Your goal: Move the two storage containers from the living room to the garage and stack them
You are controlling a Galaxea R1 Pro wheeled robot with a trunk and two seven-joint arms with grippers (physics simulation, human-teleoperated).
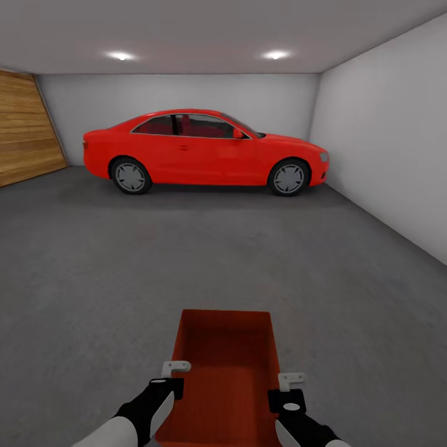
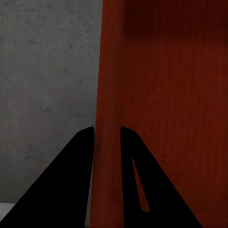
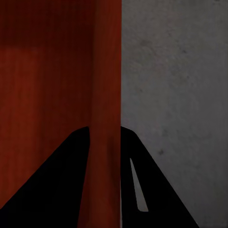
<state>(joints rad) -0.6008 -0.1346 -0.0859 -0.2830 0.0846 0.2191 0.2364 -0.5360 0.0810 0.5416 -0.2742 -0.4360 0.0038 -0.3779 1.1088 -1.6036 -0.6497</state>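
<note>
1. Garage [image 1: 186, 93] surroundings confirm that I am in the right room: white walls, grey concrete floor [image 1: 93, 279], a wood-panelled door [image 1: 25, 133] at the far left, and a red car [image 1: 205, 149] parked against the back wall, well apart from me.
2. I carry one storage container [image 1: 226, 366] low in front of the trunk, open side up, held between both arms over the concrete. I cannot tell from the head view whether its base touches the floor.
3. My left end effector [image 2: 107, 142] is clenched on the container's left wall; the wrist view shows a finger on each side of the thin red rim, with concrete beyond.
4. My right end effector [image 3: 104, 142] grips the opposite wall the same way, fingers straddling the rim.
5. I judge this to be the set-down step. I see no second bin on the floor ahead, so I take this one to be the base of the stack, though I cannot be sure.
6. The next move calls for lowering both arms evenly until the base sits flat, then releasing both grips together so the thin walls do not twist. I should leave room around it for stacking.
</note>
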